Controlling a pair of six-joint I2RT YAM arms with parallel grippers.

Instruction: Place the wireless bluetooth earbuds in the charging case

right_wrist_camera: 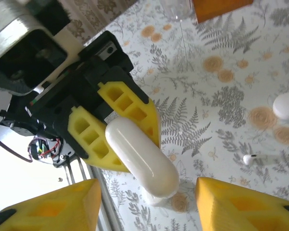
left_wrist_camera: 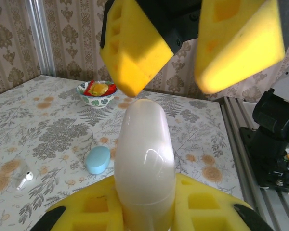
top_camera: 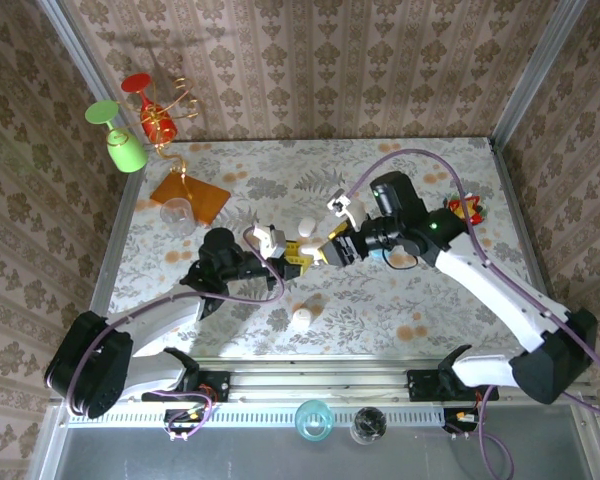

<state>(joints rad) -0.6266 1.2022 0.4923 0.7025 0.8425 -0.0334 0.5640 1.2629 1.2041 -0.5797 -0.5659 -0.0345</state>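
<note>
One earbud (left_wrist_camera: 25, 179): white, lying on the table (left_wrist_camera: 53, 120), well to the left of the white charging case (left_wrist_camera: 144, 159) in the left wrist view.
Teal case (left_wrist_camera: 97, 160): flat on the table, just left of the white charging case, between it and the earbud.
Bowl (left_wrist_camera: 97, 93): patterned, with red and yellow pieces inside, behind and left of the white charging case.
Left gripper (left_wrist_camera: 147, 197): narrow, its yellow fingers clamped on one end of the white charging case, whose other end sticks out past them.
Right gripper (left_wrist_camera: 171, 84): spread wide, its yellow fingers (left_wrist_camera: 135, 48) straddling the free end of the white charging case.
Second white case (right_wrist_camera: 286, 106): on the table, right of the white charging case in the right wrist view.
</note>
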